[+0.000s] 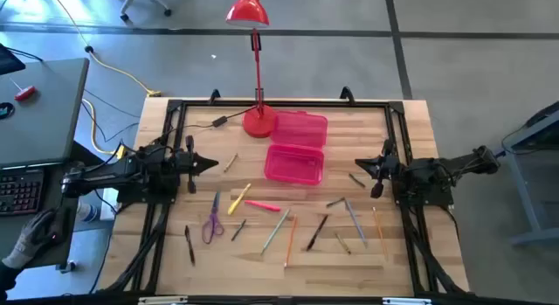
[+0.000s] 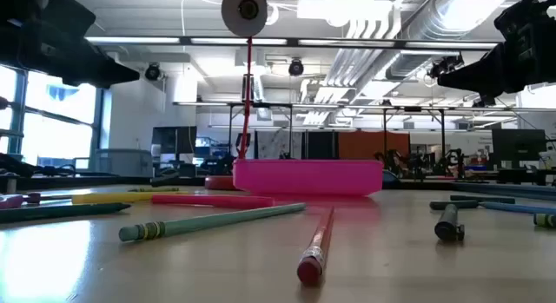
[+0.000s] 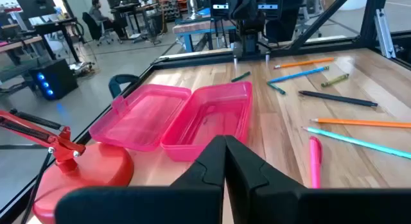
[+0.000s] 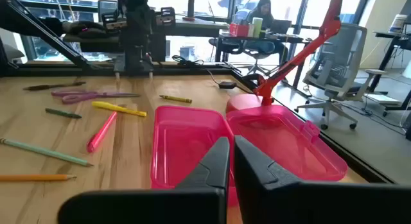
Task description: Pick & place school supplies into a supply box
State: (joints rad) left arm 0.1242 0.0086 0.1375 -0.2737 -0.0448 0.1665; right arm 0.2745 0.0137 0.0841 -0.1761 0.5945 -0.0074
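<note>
Two arms waited at opposite sides of the wooden table (image 1: 288, 261), neither holding anything. The left gripper (image 1: 210, 163) hung at the left side with its fingers pressed together, and the right gripper (image 1: 360, 164) hung at the right side, its fingers likewise closed on nothing; both pointed inward at the supply box (image 1: 294, 162).

That pink box lay open near the table's middle, its lid (image 1: 300, 128) folded back toward the far edge, just beside the base of the red desk lamp (image 1: 259, 121). Its tray looked empty in the wrist views.

The school supplies were scattered across the near half of the table, well below both grippers. On the left lay the purple-handled scissors (image 1: 212, 221), a yellow marker (image 1: 239, 199), a pink marker (image 1: 262, 205) and a black pen (image 1: 189, 245). Toward the middle sat a green pencil (image 1: 276, 231) and an orange pencil (image 1: 290, 239). On the right lay another black pen (image 1: 317, 232), a blue pencil (image 1: 354, 221) and a second orange pencil (image 1: 378, 223).

A gloved hand (image 1: 35, 238) showed at the left edge, off the table.
</note>
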